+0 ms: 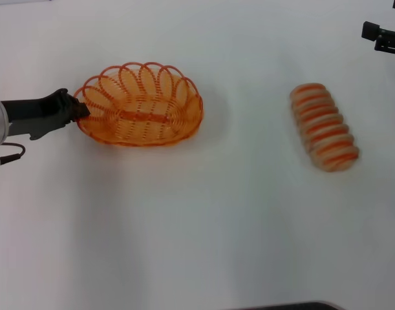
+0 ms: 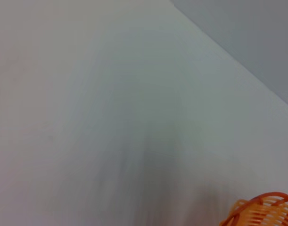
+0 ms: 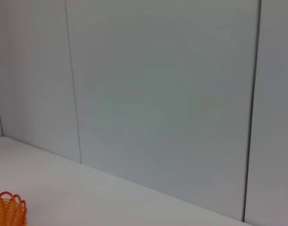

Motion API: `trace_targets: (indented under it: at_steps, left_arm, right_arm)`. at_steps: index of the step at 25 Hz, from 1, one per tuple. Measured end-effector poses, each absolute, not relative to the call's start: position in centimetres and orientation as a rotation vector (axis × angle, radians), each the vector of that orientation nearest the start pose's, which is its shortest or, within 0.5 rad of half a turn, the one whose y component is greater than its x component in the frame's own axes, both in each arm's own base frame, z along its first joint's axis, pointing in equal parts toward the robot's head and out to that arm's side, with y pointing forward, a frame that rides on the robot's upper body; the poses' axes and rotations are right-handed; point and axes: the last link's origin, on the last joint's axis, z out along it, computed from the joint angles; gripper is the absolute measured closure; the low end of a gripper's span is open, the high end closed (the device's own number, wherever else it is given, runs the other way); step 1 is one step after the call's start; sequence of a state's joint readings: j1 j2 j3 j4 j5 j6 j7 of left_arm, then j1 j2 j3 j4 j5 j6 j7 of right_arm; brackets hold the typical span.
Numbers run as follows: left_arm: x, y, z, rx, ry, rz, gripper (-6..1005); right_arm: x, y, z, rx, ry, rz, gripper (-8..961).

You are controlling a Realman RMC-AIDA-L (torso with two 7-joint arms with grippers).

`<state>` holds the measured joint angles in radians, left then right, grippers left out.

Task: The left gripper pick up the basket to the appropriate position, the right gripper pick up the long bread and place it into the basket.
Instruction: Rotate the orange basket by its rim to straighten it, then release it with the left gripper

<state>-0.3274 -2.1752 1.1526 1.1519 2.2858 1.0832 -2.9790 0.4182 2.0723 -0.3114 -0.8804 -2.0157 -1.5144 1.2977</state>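
- Two arms in head view: one working at the far left, the other barely in at the top right corner.
- Left gripper (image 1: 83, 110) reaches in from the left edge, tilted about halfway down toward the table (image 1: 203, 226), fingers pointing right at the basket's left end.
- Fingertips sit right at the scalloped rim, touching it; they look pinched on the wire, so clamped on the basket.
- Basket (image 1: 140, 105), orange wire oval, sits left of centre on the white table, long axis running left-right, upright, nothing inside.
- Left wrist view catches only a bit of the basket rim (image 2: 264, 212) at the frame's corner; rest is table & wall.
- Long bread (image 1: 323, 127) lies on the table well right of the basket, angled slightly, far end tilted leftward; nothing touching it.
- Right gripper (image 1: 382, 37) only partly visible, up & away from the bread; can't tell if its fingers are apart or together.
- Right wrist view: wall panels (image 3: 158, 94), plus a sliver of the basket (image 3: 8, 209).
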Motion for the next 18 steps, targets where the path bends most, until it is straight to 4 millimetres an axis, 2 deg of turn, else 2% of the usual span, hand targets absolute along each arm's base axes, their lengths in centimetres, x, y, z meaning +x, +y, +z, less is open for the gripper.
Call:
trace_targets:
  at_steps: [3,18]
  left_arm:
    - [-27.12,34.58,-1.62,2.400,2.635,0.559,917]
    - [-26.84,34.71,-1.58,2.405,2.621,0.577,917]
  right_arm:
    - [32.35,32.39,10.01,-2.231,0.560,0.602,51]
    - [32.24,32.50,9.92,-2.238,0.556,0.599,58]
